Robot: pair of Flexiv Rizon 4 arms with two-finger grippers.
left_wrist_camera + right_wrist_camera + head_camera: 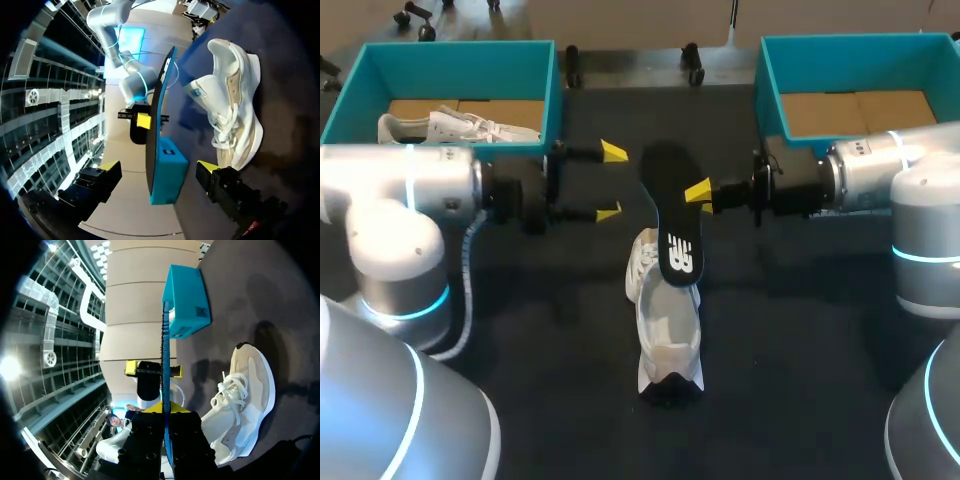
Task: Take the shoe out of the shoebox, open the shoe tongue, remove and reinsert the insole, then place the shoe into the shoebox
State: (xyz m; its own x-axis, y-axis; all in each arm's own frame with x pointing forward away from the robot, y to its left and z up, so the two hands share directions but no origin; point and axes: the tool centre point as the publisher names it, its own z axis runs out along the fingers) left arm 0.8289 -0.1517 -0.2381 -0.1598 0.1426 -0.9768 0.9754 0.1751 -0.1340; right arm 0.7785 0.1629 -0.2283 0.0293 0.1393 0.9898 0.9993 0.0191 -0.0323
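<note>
A white shoe (pixel 667 325) lies on the dark table, toe toward the back; it also shows beside the grippers in the wrist views (pixel 231 107) (pixel 242 397). Above its toe end hangs a black insole (pixel 672 215), held roughly flat. My right gripper (pixel 700 191) is shut on the insole's side edge, which runs thin between its fingers (pixel 165 365). My left gripper (pixel 610 182) stands open just left of the insole, its fingers apart and holding nothing (pixel 158 166). The insole (pixel 158 110) is ahead of the left gripper, apart from both fingers.
A teal shoebox (pixel 545 80) at the back left holds a second white shoe (pixel 455 127). Another teal shoebox (pixel 770 90) at the back right shows a bare cardboard floor. My right arm lies across its front edge.
</note>
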